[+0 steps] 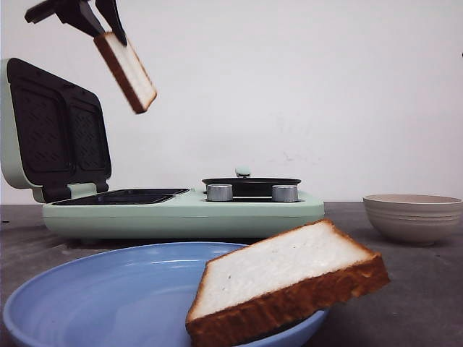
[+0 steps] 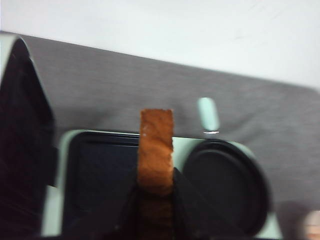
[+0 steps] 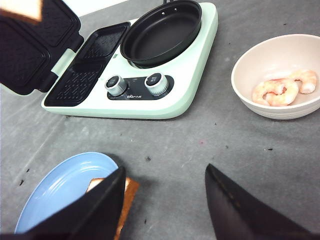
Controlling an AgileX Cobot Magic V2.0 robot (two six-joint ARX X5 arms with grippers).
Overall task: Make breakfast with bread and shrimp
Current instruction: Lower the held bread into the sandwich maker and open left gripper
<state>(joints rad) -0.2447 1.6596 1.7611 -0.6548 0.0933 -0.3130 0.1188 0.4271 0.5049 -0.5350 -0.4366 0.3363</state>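
My left gripper (image 1: 108, 27) is shut on one bread slice (image 1: 126, 71) and holds it high above the open sandwich maker (image 1: 181, 210). In the left wrist view the slice's crust edge (image 2: 156, 150) sticks out from between the jaws (image 2: 156, 192), over the dark grill plate (image 2: 100, 175). The second bread slice (image 1: 289, 278) rests on the rim of the blue plate (image 1: 94, 296). My right gripper (image 3: 165, 200) is open and empty above the table, beside that plate (image 3: 65, 187). Pale orange shrimp (image 3: 280, 90) lie in a beige bowl (image 3: 250, 65).
The mint-green sandwich maker (image 3: 185, 95) has its lid (image 1: 54, 126) raised at the left, a black round pan (image 3: 162, 32) and two silver knobs (image 3: 135, 84). The beige bowl (image 1: 414, 215) stands to its right in the front view. The table (image 3: 210, 145) is grey.
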